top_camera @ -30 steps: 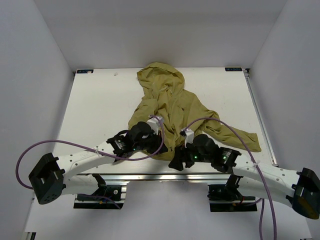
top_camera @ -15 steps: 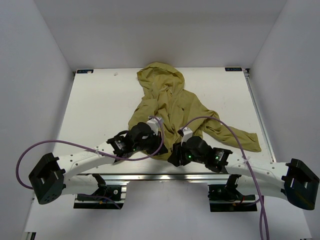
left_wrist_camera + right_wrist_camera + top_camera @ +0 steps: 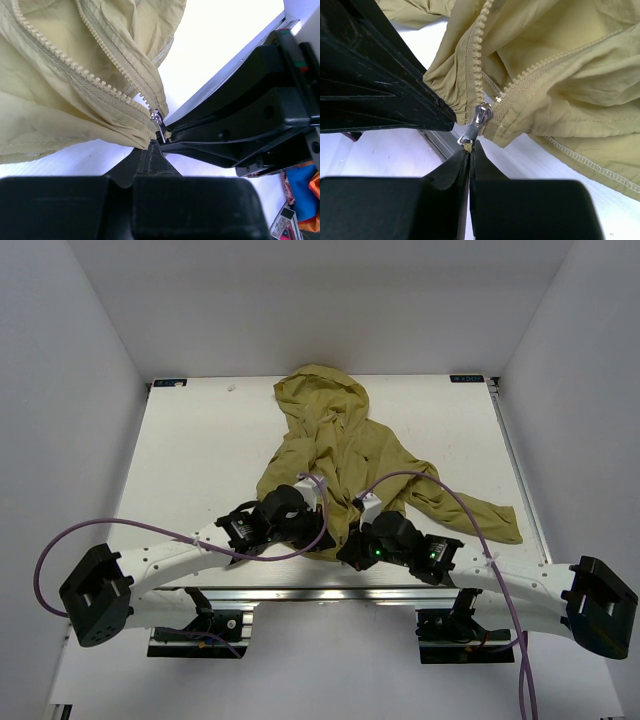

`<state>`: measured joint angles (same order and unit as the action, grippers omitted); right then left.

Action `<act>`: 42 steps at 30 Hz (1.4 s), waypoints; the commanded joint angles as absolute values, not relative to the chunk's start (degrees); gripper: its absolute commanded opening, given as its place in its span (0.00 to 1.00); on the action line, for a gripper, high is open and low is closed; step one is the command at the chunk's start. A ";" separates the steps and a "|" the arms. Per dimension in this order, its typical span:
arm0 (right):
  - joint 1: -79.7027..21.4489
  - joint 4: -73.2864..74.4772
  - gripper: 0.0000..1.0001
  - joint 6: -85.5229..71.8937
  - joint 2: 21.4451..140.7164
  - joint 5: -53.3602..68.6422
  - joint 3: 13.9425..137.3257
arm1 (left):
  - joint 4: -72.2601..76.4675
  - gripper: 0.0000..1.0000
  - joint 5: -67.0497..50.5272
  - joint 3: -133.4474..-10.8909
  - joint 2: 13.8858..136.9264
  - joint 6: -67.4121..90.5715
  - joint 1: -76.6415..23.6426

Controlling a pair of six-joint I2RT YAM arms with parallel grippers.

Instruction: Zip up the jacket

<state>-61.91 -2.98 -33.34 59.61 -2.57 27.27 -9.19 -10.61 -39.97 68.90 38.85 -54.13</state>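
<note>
The olive jacket (image 3: 345, 440) lies spread on the white table, hood at the far end and front open, with its hem at the near edge. My left gripper (image 3: 151, 146) is shut on the jacket's bottom hem just beside the foot of the zipper (image 3: 100, 85). My right gripper (image 3: 469, 148) is shut on the small tab at the end of the metal zipper pull (image 3: 476, 125), which sits at the bottom of the two rows of teeth. In the top view both grippers meet at the hem, left gripper (image 3: 322, 530) and right gripper (image 3: 346, 546) almost touching.
The table's near edge with its metal rail (image 3: 330, 592) runs right under both grippers. One sleeve (image 3: 480, 515) trails out to the right. Purple cables (image 3: 440, 490) loop over both arms. White walls close in the table on three sides.
My right gripper has shifted slightly at the hem and shut on the zipper pull. The left gripper has kept its hold and place.
</note>
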 commanded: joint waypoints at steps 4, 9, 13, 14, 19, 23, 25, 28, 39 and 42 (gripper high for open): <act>-62.14 -1.42 0.00 -30.85 58.45 -2.11 31.46 | -13.97 0.00 -11.16 -40.96 69.34 38.32 -54.32; -61.79 8.41 0.00 -29.54 60.55 -0.44 37.44 | -15.47 0.00 -11.69 -40.78 68.82 37.36 -54.32; -61.17 14.67 0.00 -27.43 62.48 2.19 41.21 | -16.61 0.00 -12.13 -41.31 68.38 36.83 -54.32; -60.91 16.77 0.00 -26.29 63.27 2.98 42.79 | -16.70 0.00 -12.30 -41.31 67.86 36.39 -54.32; -59.33 20.13 0.00 -24.60 63.90 0.79 45.70 | -19.41 0.00 -13.80 -41.48 66.62 35.86 -54.32; -54.25 17.32 0.00 -27.33 63.72 3.42 46.67 | -23.72 0.00 -14.85 -41.66 66.45 35.51 -54.32; -52.13 13.74 0.00 -29.08 63.81 8.16 46.50 | -24.08 0.00 -16.95 -40.96 66.53 35.51 -54.32; -48.87 10.55 0.00 -30.67 64.95 13.18 46.84 | -25.13 0.00 -18.71 -40.52 67.23 35.51 -54.32; -42.81 17.58 0.00 -27.25 70.05 12.50 55.89 | -28.47 0.00 -20.39 -37.97 67.94 36.82 -54.40; -40.61 18.72 0.00 -26.46 70.22 11.86 58.26 | -28.30 0.00 -22.05 -35.69 67.41 38.40 -54.40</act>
<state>-45.17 23.57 -28.67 71.53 18.92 51.88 -16.12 -15.75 -40.27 67.68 37.56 -53.49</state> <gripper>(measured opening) 0.015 0.010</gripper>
